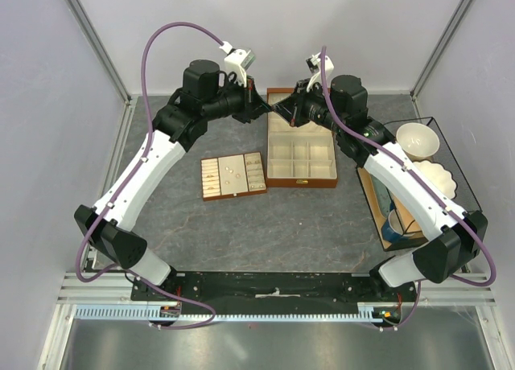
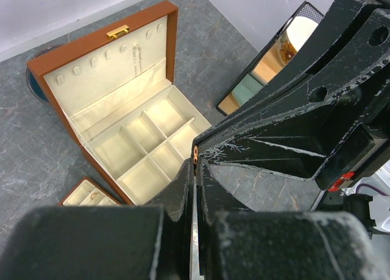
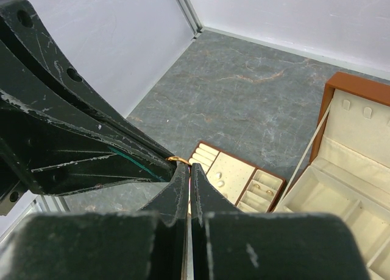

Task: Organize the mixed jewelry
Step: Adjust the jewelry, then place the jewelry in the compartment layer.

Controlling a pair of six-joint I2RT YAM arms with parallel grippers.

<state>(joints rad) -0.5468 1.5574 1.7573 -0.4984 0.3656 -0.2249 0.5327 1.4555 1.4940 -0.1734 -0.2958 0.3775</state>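
Observation:
My left gripper (image 1: 262,106) and right gripper (image 1: 282,110) meet tip to tip in the air over the left rear edge of the open brown box (image 1: 302,179). Both are shut. A small gold ring sits pinched at the fingertips of both, seen in the left wrist view (image 2: 195,153) and the right wrist view (image 3: 178,161). Other tiny pieces lie on the cream tray (image 1: 211,179) left of the box: pale studs (image 3: 218,177) and small rings (image 3: 256,186). A thin chain (image 2: 139,58) hangs inside the box lid.
The box compartments (image 2: 146,152) look bare. A black wire basket (image 1: 471,195) at the right holds a white bowl (image 1: 417,138), a scalloped white dish (image 1: 434,177) and a blue cup (image 1: 393,225). Grey walls enclose the table.

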